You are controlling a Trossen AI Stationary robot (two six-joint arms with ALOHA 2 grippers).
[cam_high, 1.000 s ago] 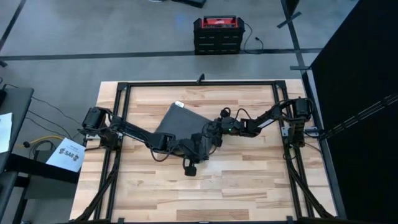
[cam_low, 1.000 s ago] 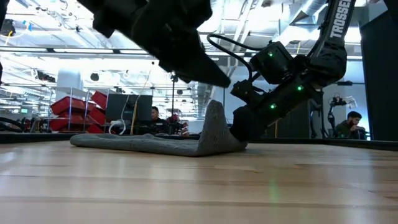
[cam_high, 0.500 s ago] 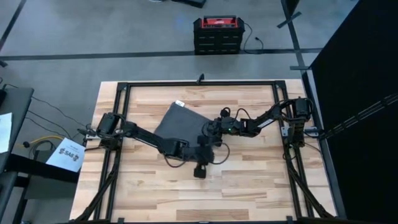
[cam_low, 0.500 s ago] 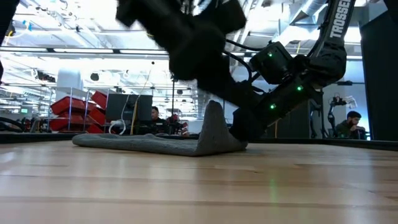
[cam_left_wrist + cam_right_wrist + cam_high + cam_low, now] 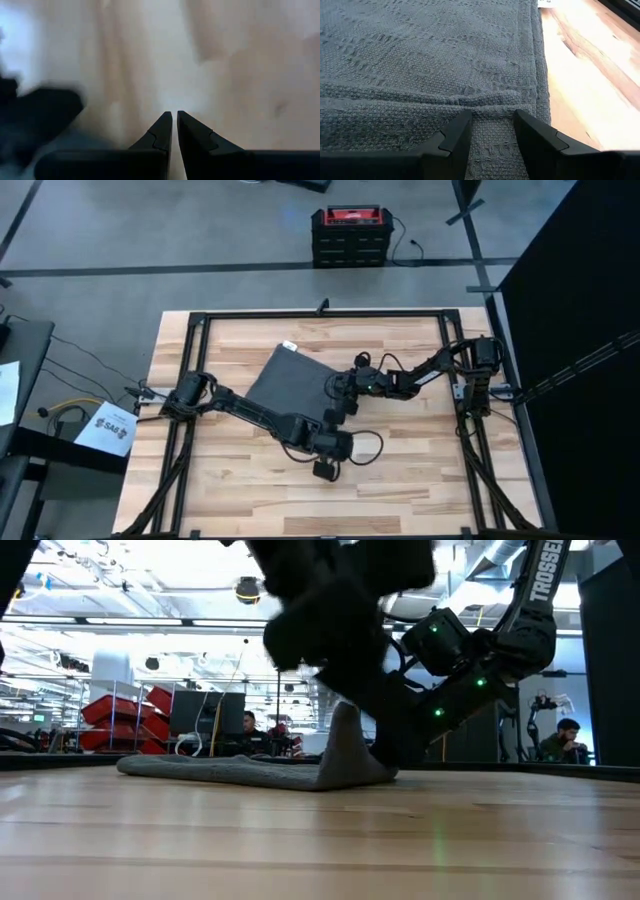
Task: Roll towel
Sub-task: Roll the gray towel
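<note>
The dark grey towel [image 5: 288, 380] lies flat on the wooden table, left of centre, with its white tag [image 5: 288, 346] at the far corner. Its right end stands up in a peak [image 5: 345, 745], and my right gripper [image 5: 335, 387] is shut on it there. My left gripper [image 5: 322, 470] hangs shut over bare wood nearer the table's front edge, clear of the towel. In the left wrist view its fingertips [image 5: 173, 114] sit together with wood beyond them. My right gripper pinches a raised fold of cloth at the towel's right edge [image 5: 492, 127] between its two fingers. The fingers come nearly level from the table's right. The pinched end stands above the table; the rest of the towel [image 5: 420, 45] lies flat on the wood.
A black frame [image 5: 320, 313] runs round the table's edges. Bare wood [image 5: 400, 490] fills the near half and the right side. A red and black box [image 5: 348, 235] stands on the floor beyond the far edge. People sit in the room behind [image 5: 565, 740].
My left gripper has swung away from the towel, toward the table's near edge and somewhat to the right. The towel's raised right end has stayed as it was.
</note>
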